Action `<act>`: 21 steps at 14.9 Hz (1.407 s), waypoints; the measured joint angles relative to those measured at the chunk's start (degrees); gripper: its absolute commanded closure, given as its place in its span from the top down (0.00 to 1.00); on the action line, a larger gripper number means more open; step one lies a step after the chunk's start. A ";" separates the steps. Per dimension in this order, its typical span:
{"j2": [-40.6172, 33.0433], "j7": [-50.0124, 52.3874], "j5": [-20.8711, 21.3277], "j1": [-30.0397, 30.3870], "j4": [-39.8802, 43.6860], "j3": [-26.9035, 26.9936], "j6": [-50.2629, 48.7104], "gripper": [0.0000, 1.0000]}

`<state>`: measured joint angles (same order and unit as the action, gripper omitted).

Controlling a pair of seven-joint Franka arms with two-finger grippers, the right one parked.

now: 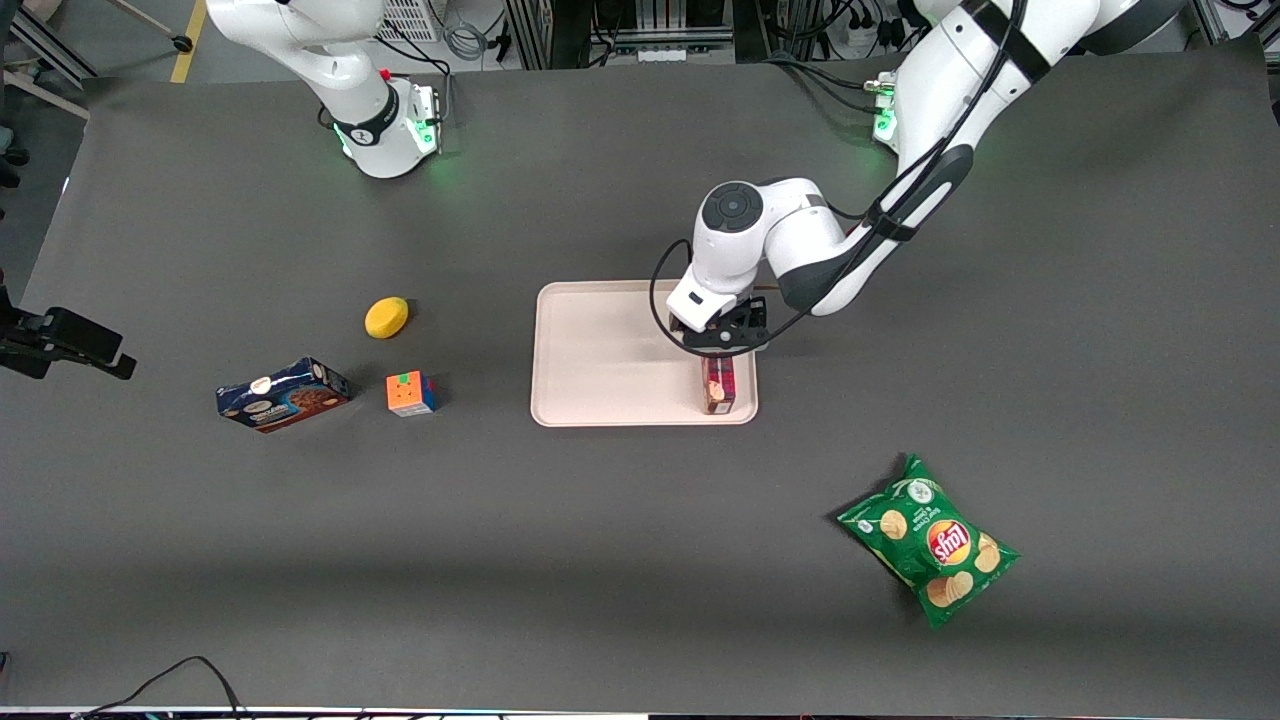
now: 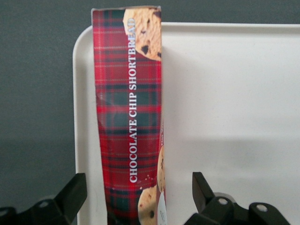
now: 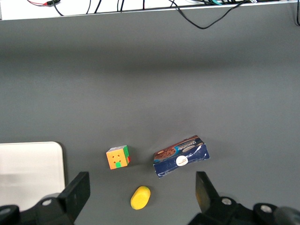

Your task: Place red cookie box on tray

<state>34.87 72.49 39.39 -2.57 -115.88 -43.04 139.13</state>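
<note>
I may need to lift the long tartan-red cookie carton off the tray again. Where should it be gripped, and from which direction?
Grip the long tartan-red cookie carton across its narrow width, mid-length, from above. It lies flat along the pale pink plastic tray's edge, long sides exposed. The end effector already hangs open above it, fingers astride.

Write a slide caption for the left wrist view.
Open gripper straddles the red cookie box lying on the tray.

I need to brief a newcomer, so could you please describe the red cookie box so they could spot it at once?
Find the pale tray mid-table. The red cookie box lies on it along the edge toward the working arm's end, under the open hand. It is a slim tartan carton reading "Chocolate Chip Shortbread", unlike the thicker blue cookie box lying toward the parked arm's end.
</note>
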 measured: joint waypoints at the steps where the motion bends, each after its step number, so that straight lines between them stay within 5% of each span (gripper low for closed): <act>1: 0.00 0.06 0.00 0.00 0.18 0.01 -0.01 1.00; 6: -1.30 -0.16 0.37 0.28 4.89 -1.19 -5.56 1.00; 11: -4.66 -11.12 -1.12 0.37 18.35 -7.50 -28.80 1.00; 17: -12.09 -29.17 -12.11 3.55 26.95 -7.91 -39.25 1.00; 21: -21.24 -43.39 -20.86 6.14 27.15 -0.79 -42.66 1.00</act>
<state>13.64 29.09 18.53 3.57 -88.73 -43.82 96.48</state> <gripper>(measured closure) 0.000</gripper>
